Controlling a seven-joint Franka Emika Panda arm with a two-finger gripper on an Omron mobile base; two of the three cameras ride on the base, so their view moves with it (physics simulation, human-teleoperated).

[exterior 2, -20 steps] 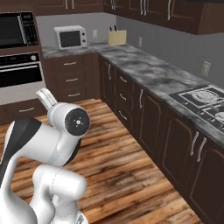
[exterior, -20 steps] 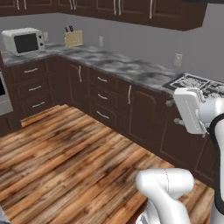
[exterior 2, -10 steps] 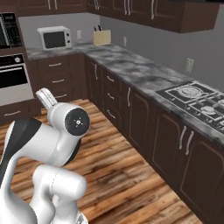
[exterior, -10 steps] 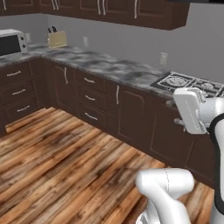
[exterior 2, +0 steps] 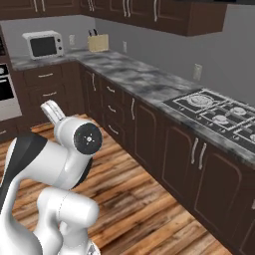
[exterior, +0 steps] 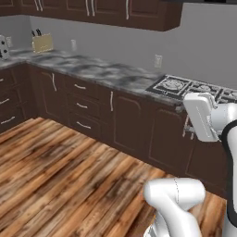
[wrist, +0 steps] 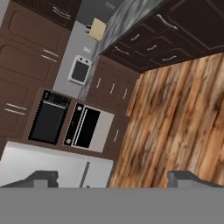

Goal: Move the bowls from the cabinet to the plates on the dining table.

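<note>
My gripper (wrist: 116, 179) is open, with nothing between its two dark fingertips (wrist: 43, 177); it looks out over the wood floor (wrist: 175, 113) toward a wall of ovens. Dark brown wall cabinets (exterior: 115, 9) with long silver bar handles run along the top of the left base view, and the same wall cabinets (exterior 2: 149, 12) run along the top of the right base view. All their doors are closed. The bowls, the plates and the dining table are out of view.
A stone counter with a gas hob (exterior: 185, 85) sits over low brown cupboards (exterior: 92, 111) ahead. A knife block (exterior 2: 98, 43) and microwave (exterior 2: 44, 45) stand on the far counter. A built-in oven (wrist: 87, 127) is beyond. Open wood floor (exterior: 60, 171) lies in front.
The whole scene has slid left in both base views, so the camera has moved. The hob is now nearer and more central, the microwave farther left. The arm keeps its pose.
</note>
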